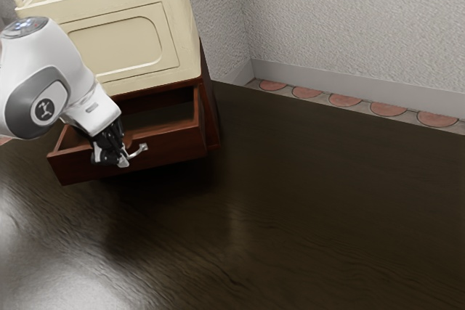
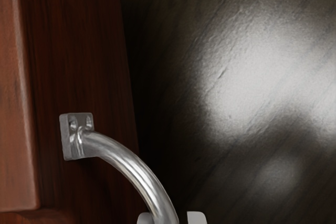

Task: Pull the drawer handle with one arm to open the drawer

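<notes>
My gripper (image 1: 114, 157) is at the curved metal handle (image 1: 138, 151) on the drawer's front, with its fingers close around the bar. The reddish-brown drawer (image 1: 167, 143) stands partly open, and part of its inside shows behind the front panel. In the wrist view, the silver handle (image 2: 137, 174) curves out from its square mount on the drawer front (image 2: 79, 51). It runs down between the two pale fingertips of my gripper (image 2: 170, 217), overlapping one of them; where the bar is held lies outside that view.
A cream storage box (image 1: 127, 41) with raised handles rests on top of the drawer cabinet (image 1: 208, 99). Dark wooden table surface (image 1: 290, 201) extends in front of the drawer and toward the exterior view's right. A textured wall (image 1: 349, 19) rises behind.
</notes>
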